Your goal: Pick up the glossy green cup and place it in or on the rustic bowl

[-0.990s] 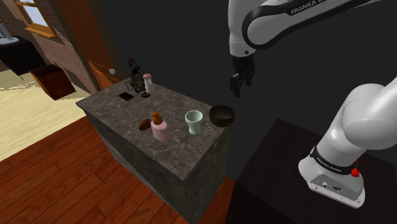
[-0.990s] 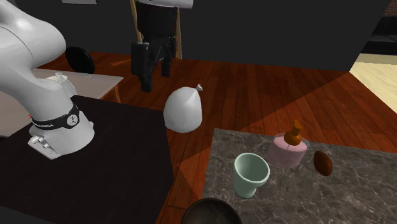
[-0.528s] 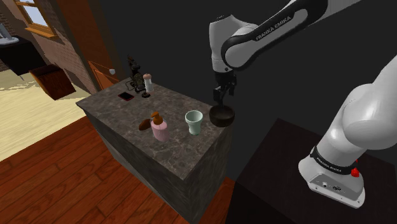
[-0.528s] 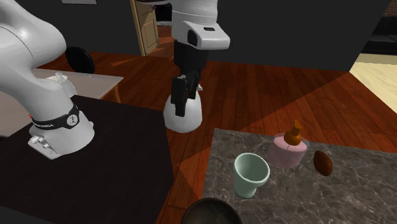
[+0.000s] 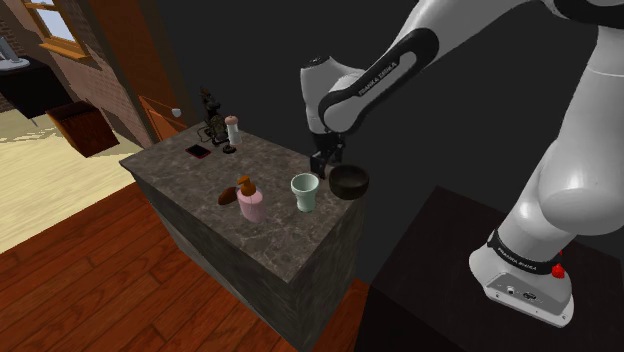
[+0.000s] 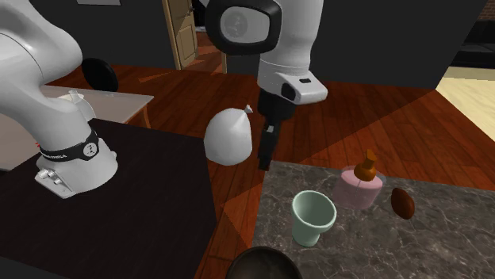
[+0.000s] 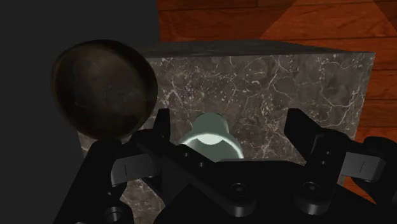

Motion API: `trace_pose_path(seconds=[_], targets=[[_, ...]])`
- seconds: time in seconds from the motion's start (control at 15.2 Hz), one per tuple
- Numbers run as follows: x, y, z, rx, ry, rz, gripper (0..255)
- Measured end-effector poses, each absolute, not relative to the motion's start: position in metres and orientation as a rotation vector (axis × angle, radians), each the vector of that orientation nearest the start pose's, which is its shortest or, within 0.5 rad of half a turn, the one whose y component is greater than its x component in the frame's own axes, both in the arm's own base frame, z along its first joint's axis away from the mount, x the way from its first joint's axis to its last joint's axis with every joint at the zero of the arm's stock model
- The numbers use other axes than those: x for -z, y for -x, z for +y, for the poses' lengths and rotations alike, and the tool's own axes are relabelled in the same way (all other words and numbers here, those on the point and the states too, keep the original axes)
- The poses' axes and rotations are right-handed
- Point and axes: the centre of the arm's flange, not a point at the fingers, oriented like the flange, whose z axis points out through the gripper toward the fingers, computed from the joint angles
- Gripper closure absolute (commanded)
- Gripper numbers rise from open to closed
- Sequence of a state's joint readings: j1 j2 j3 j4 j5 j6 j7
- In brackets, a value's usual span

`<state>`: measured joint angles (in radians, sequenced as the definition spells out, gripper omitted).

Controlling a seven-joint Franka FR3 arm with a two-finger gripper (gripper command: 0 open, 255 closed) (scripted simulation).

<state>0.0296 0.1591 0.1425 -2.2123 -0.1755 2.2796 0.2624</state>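
Two things sit at the tabletop (image 5: 275,235) corner nearest the stand (image 5: 430,275): a dark bowl (image 5: 349,181) on the corner, a pale green cup (image 5: 305,190) upright just beside it. Above the cup hangs the gripper (image 7: 230,124), spread wide, holding nothing. Farther along stands a pink jar (image 5: 250,207).

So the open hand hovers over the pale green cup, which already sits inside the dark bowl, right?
No: the shoulder view shows the cup standing on the stone counter beside the bowl, not inside it. The hand is indeed open over it.
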Motion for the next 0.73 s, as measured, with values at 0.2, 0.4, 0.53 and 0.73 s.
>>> trace_pose_path(seconds=[0.2,0.4,0.53,0.73], targets=[[-0.272,-0.556,0.1,-0.087,3.265,-0.063,0],[-0.248,-0.584,0.109,-0.07,3.269,-0.076,0],[-0.227,-0.597,0.117,-0.056,3.272,-0.087,0],[-0.203,-0.628,0.125,-0.041,3.276,-0.101,0]])
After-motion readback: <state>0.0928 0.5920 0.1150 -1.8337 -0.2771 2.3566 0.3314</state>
